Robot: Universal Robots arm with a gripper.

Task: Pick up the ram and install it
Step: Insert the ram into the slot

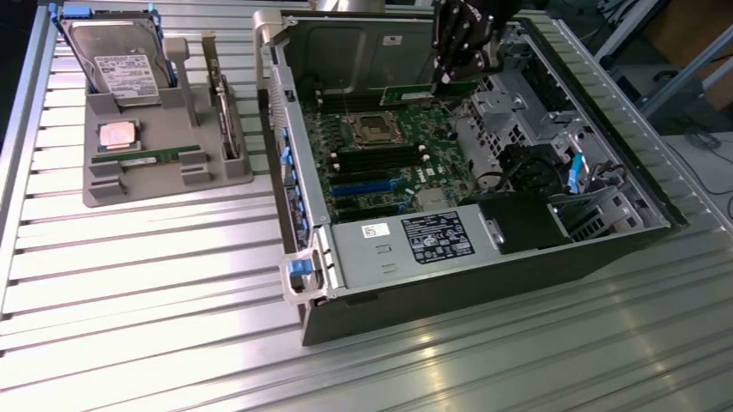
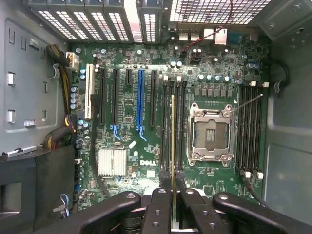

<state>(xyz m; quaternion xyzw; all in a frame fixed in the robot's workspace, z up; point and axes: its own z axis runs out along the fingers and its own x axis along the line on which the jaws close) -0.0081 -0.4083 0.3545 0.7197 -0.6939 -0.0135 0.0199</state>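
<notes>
Overhead, in the upper middle of the exterior view, the black claw [image 1: 464,67] is nearly closed, pinching the long, thin green ram stick [image 2: 173,136]. It hangs edge-on over the black memory slots [image 2: 165,126] beside the silver processor socket [image 2: 210,134], inside the open grey computer case [image 1: 458,300] on the ribbed metal bench [image 1: 149,292].

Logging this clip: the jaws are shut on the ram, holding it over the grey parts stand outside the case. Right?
Wrong place. The jaws are shut on the ram, but hold it inside the open case, over the motherboard's memory slots, not the grey parts stand. The wrist view shows it.
</notes>
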